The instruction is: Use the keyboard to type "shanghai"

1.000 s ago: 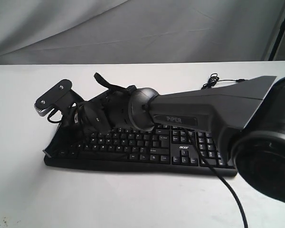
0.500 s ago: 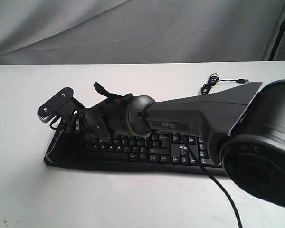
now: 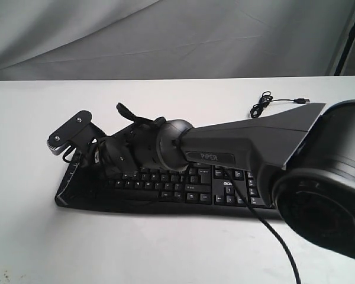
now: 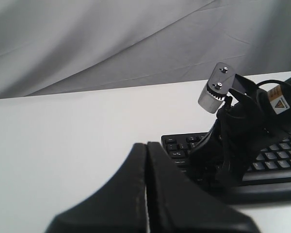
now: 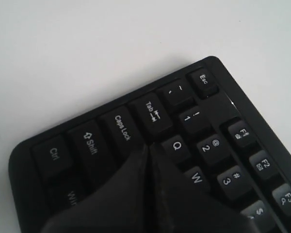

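The black keyboard (image 3: 165,189) lies across the white table, with white-lettered keys and a small acer logo. My right arm reaches over it to its left end. The right gripper (image 5: 148,146) is shut, and its tip rests where Tab, Caps Lock and Q (image 5: 177,145) meet; the fingers hide the keys beneath them. In the exterior view the right gripper (image 3: 86,158) sits low under its wrist camera bracket (image 3: 69,131). My left gripper (image 4: 146,145) is shut and empty over bare table beside the keyboard (image 4: 276,160). It looks toward the right gripper (image 4: 206,167).
The keyboard's thin USB cable (image 3: 263,103) lies coiled on the table behind its right end. The right arm's large elbow (image 3: 325,189) and its black cable (image 3: 272,231) fill the front right. A grey cloth backdrop (image 3: 165,35) hangs behind the table.
The right arm has sunk a little lower over the keyboard's left end. Over the last half second it has barely shifted.
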Motion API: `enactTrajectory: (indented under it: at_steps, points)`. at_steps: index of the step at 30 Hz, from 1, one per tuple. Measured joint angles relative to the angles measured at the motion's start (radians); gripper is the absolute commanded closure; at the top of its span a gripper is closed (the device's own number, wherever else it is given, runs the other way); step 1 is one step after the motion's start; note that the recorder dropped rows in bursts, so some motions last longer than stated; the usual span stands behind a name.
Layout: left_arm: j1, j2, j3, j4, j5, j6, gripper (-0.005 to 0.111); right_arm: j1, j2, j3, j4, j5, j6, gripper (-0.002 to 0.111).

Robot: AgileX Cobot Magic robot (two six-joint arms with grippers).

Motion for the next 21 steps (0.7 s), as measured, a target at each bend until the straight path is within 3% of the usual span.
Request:
enactTrajectory:
  at_steps: [12, 21]
  points:
    - [0.0, 0.0, 0.0, 0.0, 0.0, 0.0, 0.107, 0.0, -0.106, 0.019, -0.041, 0.092, 0.008, 0.108]
    - [0.0, 0.0, 0.0, 0.0, 0.0, 0.0, 0.107, -0.082, -0.304, 0.334, -0.045, -0.011, 0.032, 0.108]
